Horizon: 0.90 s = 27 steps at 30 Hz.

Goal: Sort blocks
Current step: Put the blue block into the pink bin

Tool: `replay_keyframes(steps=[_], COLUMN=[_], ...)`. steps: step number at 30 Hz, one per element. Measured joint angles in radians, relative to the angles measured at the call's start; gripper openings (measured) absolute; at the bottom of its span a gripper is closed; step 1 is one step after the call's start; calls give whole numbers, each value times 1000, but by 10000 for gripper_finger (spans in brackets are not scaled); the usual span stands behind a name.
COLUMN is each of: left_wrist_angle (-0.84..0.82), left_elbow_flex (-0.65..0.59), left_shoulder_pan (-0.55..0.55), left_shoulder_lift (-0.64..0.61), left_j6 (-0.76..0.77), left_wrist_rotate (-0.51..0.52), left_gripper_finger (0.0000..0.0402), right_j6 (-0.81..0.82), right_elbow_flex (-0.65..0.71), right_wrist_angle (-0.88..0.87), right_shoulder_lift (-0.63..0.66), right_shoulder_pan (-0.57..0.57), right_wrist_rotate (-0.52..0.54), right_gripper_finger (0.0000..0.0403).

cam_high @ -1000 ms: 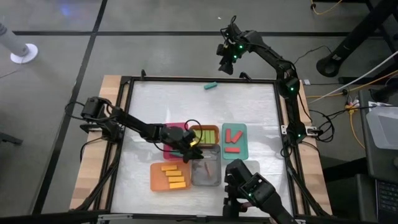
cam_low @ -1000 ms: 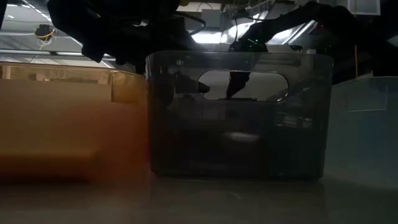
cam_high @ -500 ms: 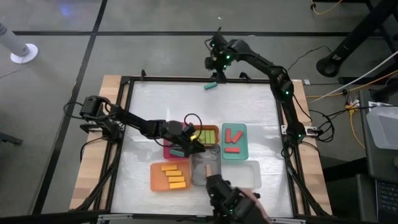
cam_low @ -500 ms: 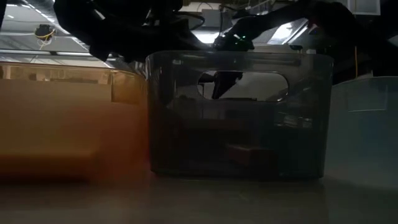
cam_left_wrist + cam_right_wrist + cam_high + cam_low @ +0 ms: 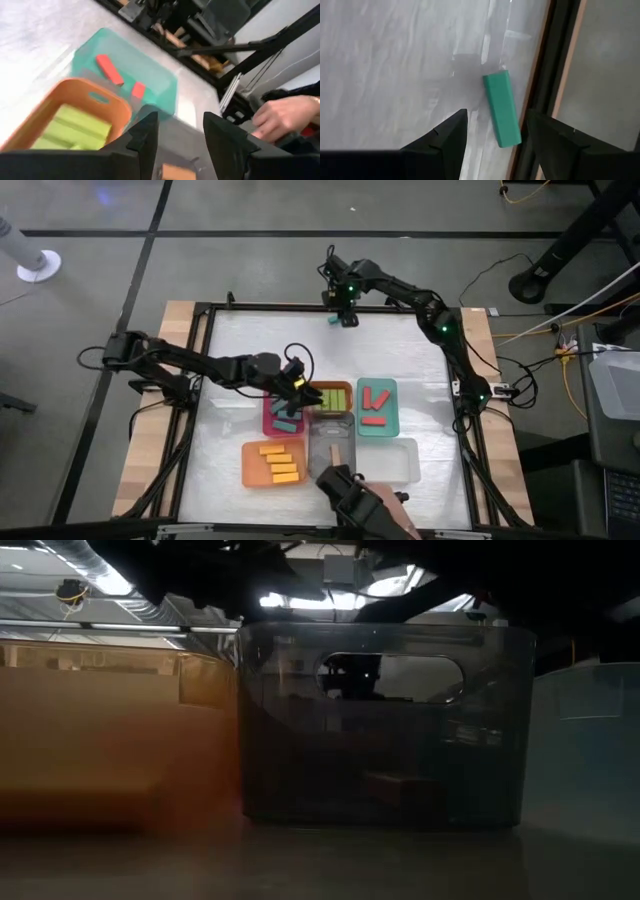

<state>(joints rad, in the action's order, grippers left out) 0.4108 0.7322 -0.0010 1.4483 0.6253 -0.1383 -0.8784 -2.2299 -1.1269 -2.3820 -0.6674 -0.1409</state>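
The left gripper (image 5: 296,383) is hovering with fingers apart and empty over the trays (image 5: 283,418) mid-table. The right gripper (image 5: 492,134), fingers spread and empty, is hanging at the table's (image 5: 260,340) far edge directly above the lone teal block (image 5: 502,108), which is lying between the fingers with its long axis running roughly along them, so the right arm is much the nearer.

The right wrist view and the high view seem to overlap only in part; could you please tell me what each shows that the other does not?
Only the right wrist view shows the right gripper with its fingers open on either side of the lone teal block, above it and close to the table's dark edge frame.

Only the high view shows the left gripper over the trays, the yellow-orange blocks in the orange tray, and the red blocks in the teal tray.

Both show that teal block lying at the table's far edge.
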Motion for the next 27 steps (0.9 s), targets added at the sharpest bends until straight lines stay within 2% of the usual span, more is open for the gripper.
replay_keyframes(steps=[11, 17, 22, 27], left_wrist_angle=[-284, -329, -346, -358], left_elbow_flex=[-1, -1, -1, -1], left_shoulder_pan=[52, 86, 112, 146], left_shoulder_lift=[-174, -223, -236, -240], left_j6=[-70, -110, -155, -171], left_wrist_rotate=[0, 0, 0, 0], left_gripper_finger=[143, 143, 143, 143], right_j6=[19, 153, 379, 702], right_elbow_flex=[1, 1, 1, 1], right_wrist_angle=[-3, -22, -36, 49], right_shoulder_lift=[-27, -27, -27, -27], right_shoulder_pan=[9, 39, 71, 88], right_wrist_rotate=[-7, 81, 190, 199], right_gripper_finger=[207, 207, 207, 207])
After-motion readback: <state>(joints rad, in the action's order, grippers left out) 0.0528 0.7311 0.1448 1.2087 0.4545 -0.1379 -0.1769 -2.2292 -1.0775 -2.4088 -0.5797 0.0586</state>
